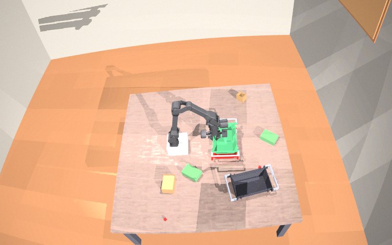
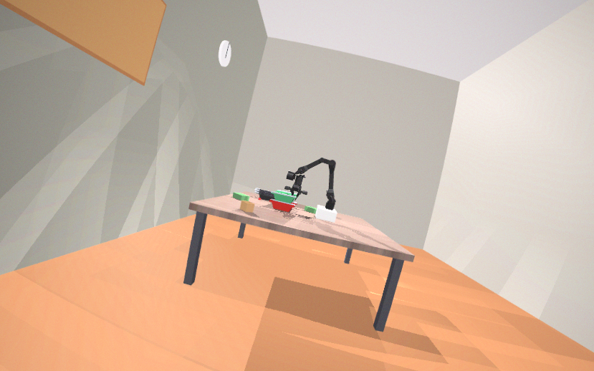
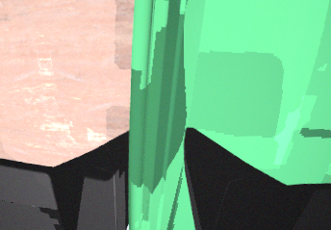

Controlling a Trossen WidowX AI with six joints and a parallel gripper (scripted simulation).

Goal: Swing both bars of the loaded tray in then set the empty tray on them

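Note:
A green tray stands above a red tray and looks roughly level. No blocks show inside the green tray. A white wire bar crosses at the red tray's near end, and another white bar shows at the far end. The bar contacts and the red tray's load are hidden. My gripper is slightly open, with one finger on each side of the green tray's side rim, the side towards the arm's base. The rim lies between the fingertips.
A black tray with its white bars out stands at the near right. Green blocks, a yellow block and an orange block lie around. Small red pieces lie on the table.

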